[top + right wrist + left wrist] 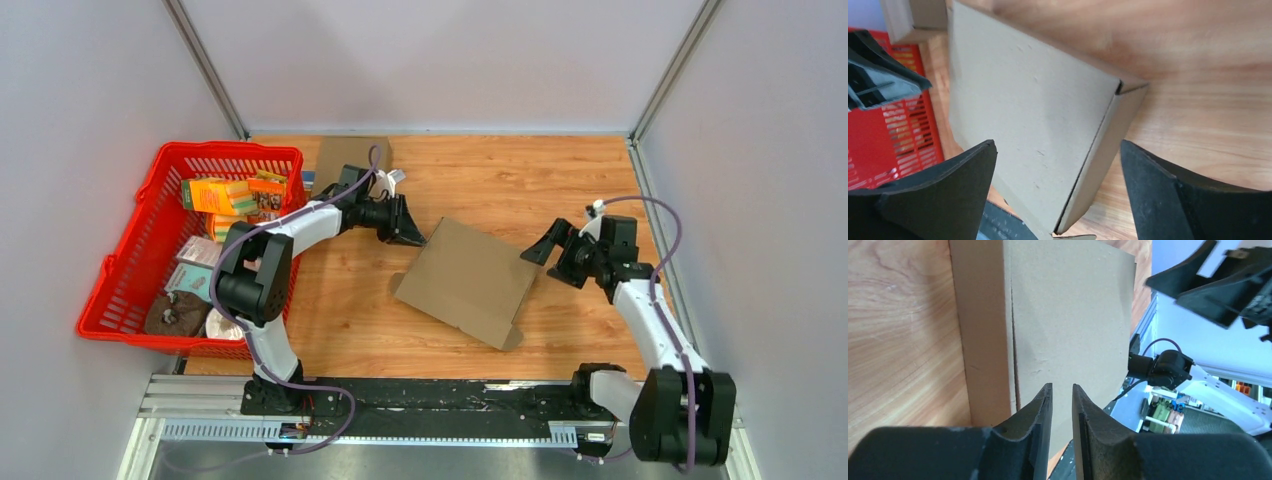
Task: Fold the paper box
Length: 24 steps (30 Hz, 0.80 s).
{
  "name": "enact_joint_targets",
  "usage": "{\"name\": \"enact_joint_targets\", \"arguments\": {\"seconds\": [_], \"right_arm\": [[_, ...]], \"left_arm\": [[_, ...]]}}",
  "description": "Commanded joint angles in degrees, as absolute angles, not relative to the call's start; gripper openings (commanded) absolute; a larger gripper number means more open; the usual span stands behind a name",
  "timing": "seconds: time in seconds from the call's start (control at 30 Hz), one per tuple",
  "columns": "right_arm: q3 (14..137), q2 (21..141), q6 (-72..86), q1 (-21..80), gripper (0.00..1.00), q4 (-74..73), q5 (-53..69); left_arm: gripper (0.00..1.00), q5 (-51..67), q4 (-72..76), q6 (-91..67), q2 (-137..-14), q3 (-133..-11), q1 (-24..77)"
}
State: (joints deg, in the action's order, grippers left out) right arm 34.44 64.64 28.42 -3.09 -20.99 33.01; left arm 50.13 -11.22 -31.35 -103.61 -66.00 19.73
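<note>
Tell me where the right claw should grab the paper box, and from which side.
Grip the paper box by the narrow side wall at its right edge, right claw coming in low from the right. It lies flat, so probably only that folded edge gives something to pinch; the claw is open and faces it.

Brown paper box [468, 280], closed flat, lying askew on table [500, 170]
</note>
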Motion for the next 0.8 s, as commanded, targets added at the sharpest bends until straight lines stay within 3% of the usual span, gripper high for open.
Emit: {"name": "enact_joint_targets", "arguments": {"seconds": [0.0, 0.03, 0.07, 0.13, 0.2, 0.27, 0.33, 0.37, 0.63, 0.77], "right_arm": [[42.4, 57.4, 23.9, -2.9, 0.99, -33.0, 22.5], [42.6, 57.0, 23.6, -2.9, 1.00, -33.3, 22.6], [42.6, 57.4, 23.6, -2.9, 1.00, -33.8, 23.0], [41.6, 58.8, 23.6, -2.9, 1.00, -34.0, 24.0], [38.8, 59.1, 25.1, -3.1, 0.92, -30.8, 26.5], [37.2, 60.7, 26.8, -3.1, 0.78, -26.5, 29.7], [35.4, 63.4, 27.2, -3.1, 0.68, -25.4, 32.6], [34.9, 63.9, 27.0, -3.1, 0.59, -25.7, 32.8], [31.4, 67.4, 27.3, -3.1, 0.50, -19.1, 36.5], [30.1, 70.0, 27.2, -3.5, 0.37, -17.7, 36.6]], "left_arm": [[0.28, 51.8, -10.8, -33.1, -100.4, -65.3, 19.8], [0.31, 50.6, -12.1, -32.0, -100.0, -65.5, 19.8], [0.43, 47.1, -15.1, -30.8, -99.7, -65.8, 19.8], [0.53, 45.3, -16.2, -28.7, -99.0, -66.0, 19.8], [0.60, 45.3, -17.7, -27.3, -99.7, -67.3, 19.8], [0.65, 45.4, -17.8, -27.1, -100.0, -68.2, 19.8], [0.66, 46.0, -17.5, -27.2, -101.4, -68.7, 19.8], [0.66, 46.3, -17.6, -27.0, -101.9, -69.4, 19.8], [0.70, 46.5, -16.6, -27.2, -106.4, -71.5, 20.0], [0.73, 46.2, -17.1, -26.7, -107.4, -72.4, 20.1]]}}
